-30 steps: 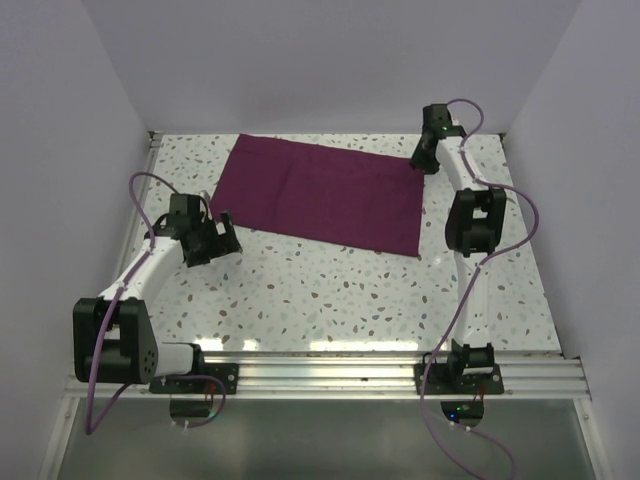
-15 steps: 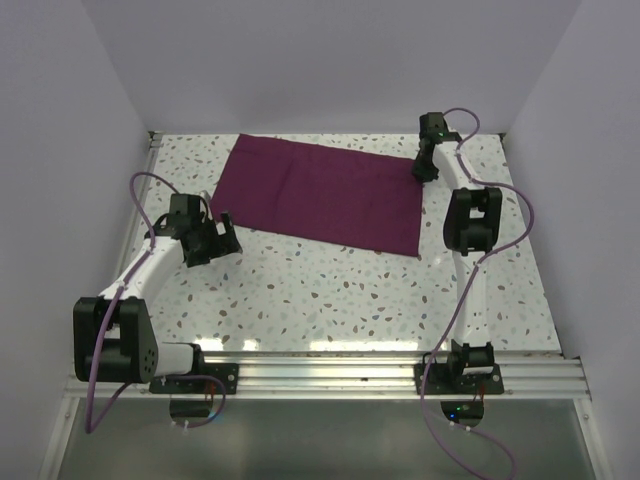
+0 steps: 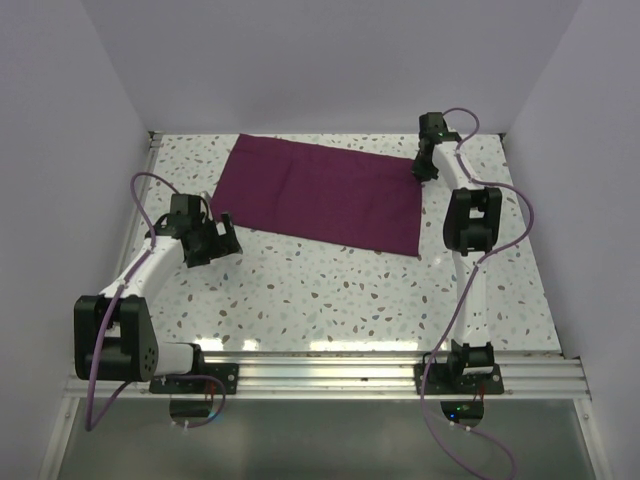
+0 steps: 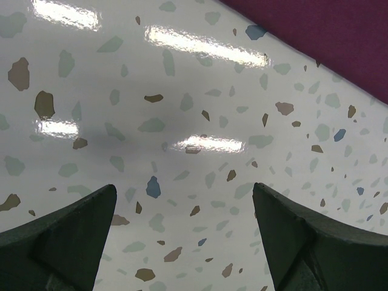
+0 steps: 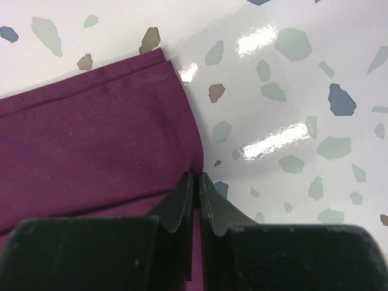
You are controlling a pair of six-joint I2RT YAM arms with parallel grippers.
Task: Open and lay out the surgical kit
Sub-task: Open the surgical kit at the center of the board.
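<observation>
The maroon cloth wrap (image 3: 318, 195) lies flat towards 12 o'clock on the worktop (image 3: 350, 290), with only its top face showing. At its 2 o'clock corner the outstretched right pincer (image 5: 195, 182) is clenched on the hem. The left pincer (image 4: 185, 200) hangs released at the wrap's 8 o'clock.

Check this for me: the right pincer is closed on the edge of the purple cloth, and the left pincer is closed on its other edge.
Not quite. The left pincer is open over the bare table and holds nothing, as the left wrist view shows. The right pincer is indeed closed on the edge of the purple cloth.
</observation>
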